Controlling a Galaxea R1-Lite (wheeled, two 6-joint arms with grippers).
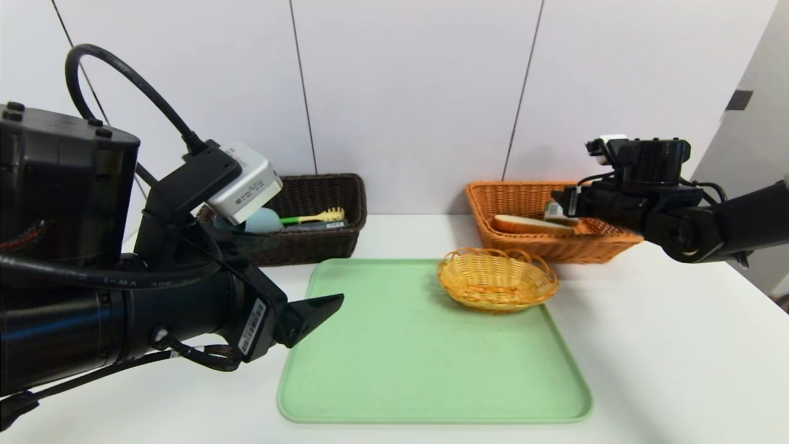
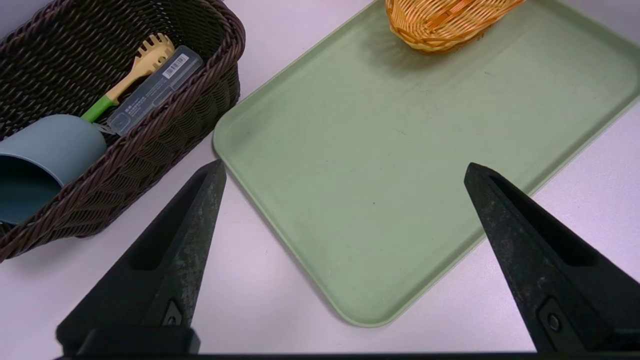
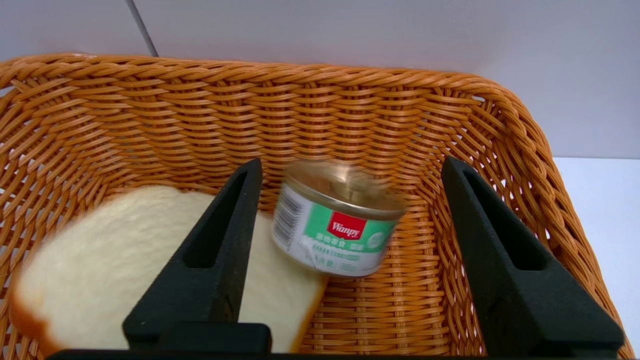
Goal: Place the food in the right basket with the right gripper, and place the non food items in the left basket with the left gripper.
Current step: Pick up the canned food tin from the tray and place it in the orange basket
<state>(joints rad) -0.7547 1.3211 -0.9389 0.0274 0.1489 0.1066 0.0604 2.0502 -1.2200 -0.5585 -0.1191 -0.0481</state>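
Over the orange right basket [image 3: 450, 125], the right end effector [image 3: 350, 170] gapes around a blurred, tilted can [image 3: 335, 225] against the bread slice [image 3: 125, 260]; the left end effector [image 2: 345, 170], also spread, hangs over the tray's [image 2: 400, 175] near-left corner.

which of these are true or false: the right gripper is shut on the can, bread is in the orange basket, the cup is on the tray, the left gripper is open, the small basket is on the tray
1. The right gripper is shut on the can. False: its jaws are open and the can sits loose in the orange basket.
2. Bread is in the orange basket. True.
3. The cup is on the tray. False: it lies in the dark basket.
4. The left gripper is open. True.
5. The small basket is on the tray. True.
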